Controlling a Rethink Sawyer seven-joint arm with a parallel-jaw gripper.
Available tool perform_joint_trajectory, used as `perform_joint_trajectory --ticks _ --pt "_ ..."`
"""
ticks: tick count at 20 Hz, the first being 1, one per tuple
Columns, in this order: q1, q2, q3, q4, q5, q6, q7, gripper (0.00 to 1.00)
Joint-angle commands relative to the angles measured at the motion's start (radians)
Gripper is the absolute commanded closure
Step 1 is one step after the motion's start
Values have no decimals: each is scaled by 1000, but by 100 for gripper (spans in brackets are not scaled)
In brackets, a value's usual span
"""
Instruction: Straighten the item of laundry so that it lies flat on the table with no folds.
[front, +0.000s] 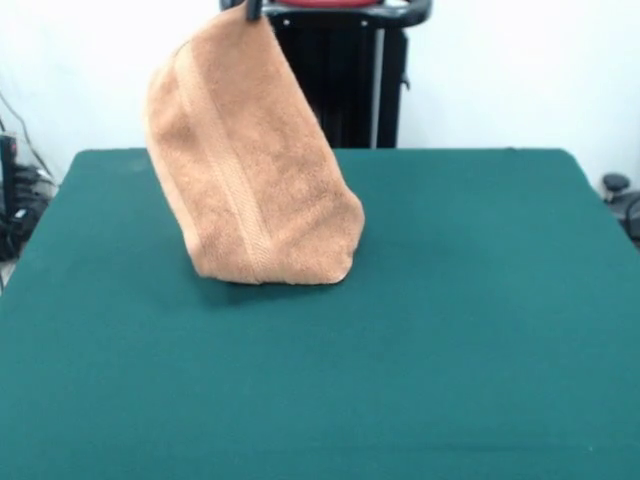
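Green bench (480, 350) bare up front; end effector (254, 12) clamped on towel (250, 170) corner; early release risks crumpled heap.

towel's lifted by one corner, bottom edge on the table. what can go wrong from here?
1. The towel hangs doubled from the gripper at the top edge; lowered straight down, it would likely pile onto itself and stay folded.
2. Its bottom edge rests on the table; dragging may make the felt-like cloth catch it and roll it under.
3. Only a small corner seems pinched, so it might slip out mid-move.
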Motion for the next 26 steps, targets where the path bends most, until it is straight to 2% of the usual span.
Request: perform_joint_trajectory --ticks 1,9,15,21,26 --pt "11 -12 100 150 69 -2 -220 100" --pt "11 -191 90 171 243 172 -388 100" --pt "33 -288 47 202 313 239 -457 100" --pt "55 -276 30 218 305 210 -437 100" --pt "76 -187 46 171 218 277 -296 100"
